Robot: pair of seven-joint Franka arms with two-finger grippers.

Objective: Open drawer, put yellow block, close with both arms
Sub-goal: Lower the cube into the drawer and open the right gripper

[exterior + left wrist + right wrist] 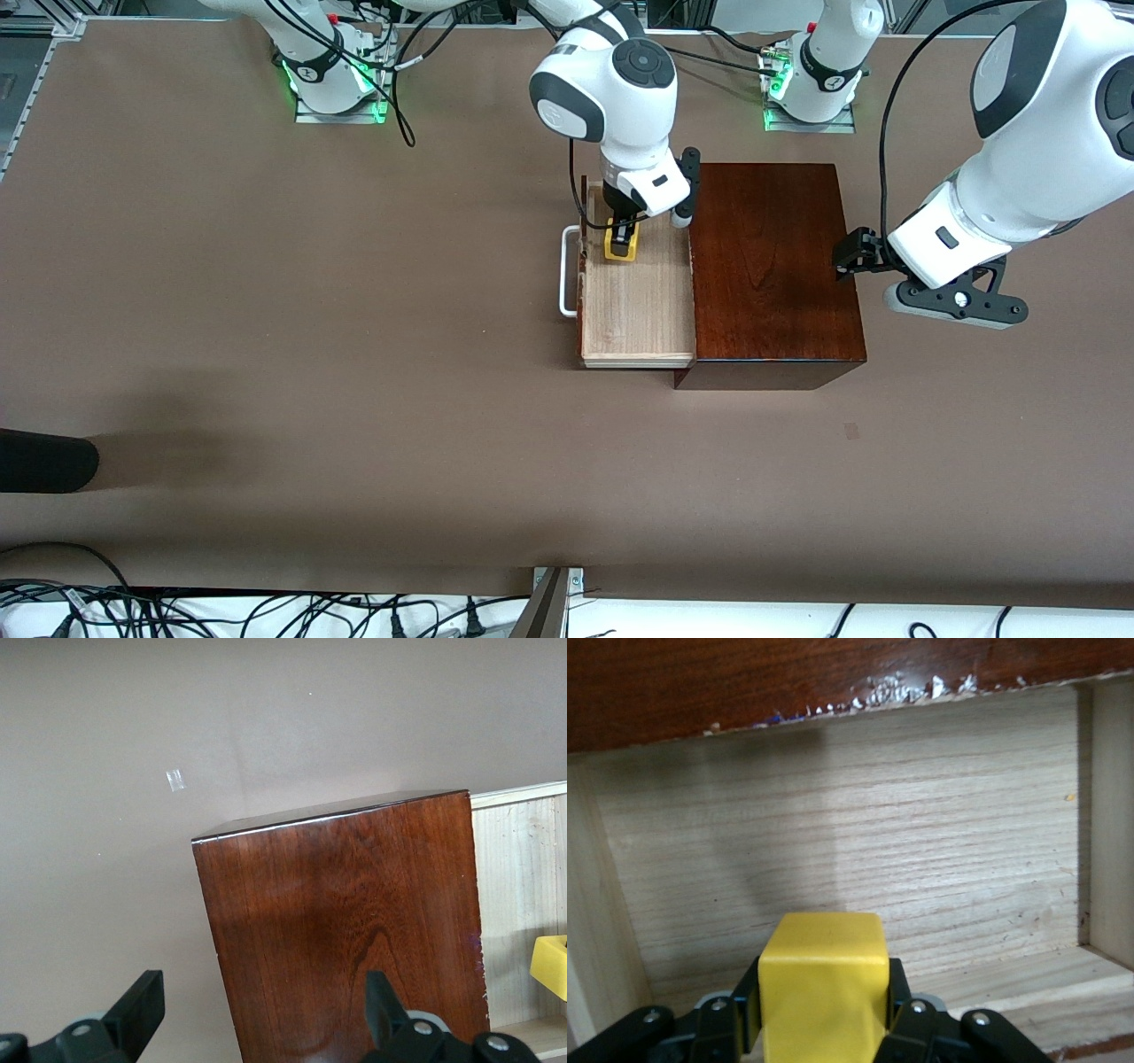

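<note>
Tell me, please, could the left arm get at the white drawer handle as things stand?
Probably not directly: the left gripper sits open at the box's closed end, while the handle faces the right arm's end.

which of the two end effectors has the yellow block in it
The right end effector, over the open drawer, is shut on the yellow block. The left end effector is open and empty at the mahogany box.

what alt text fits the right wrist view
The right gripper is shut on a small bright yellow block, low inside the open pale-wood drawer. The glossy dark mahogany box edges the drawer.
</note>
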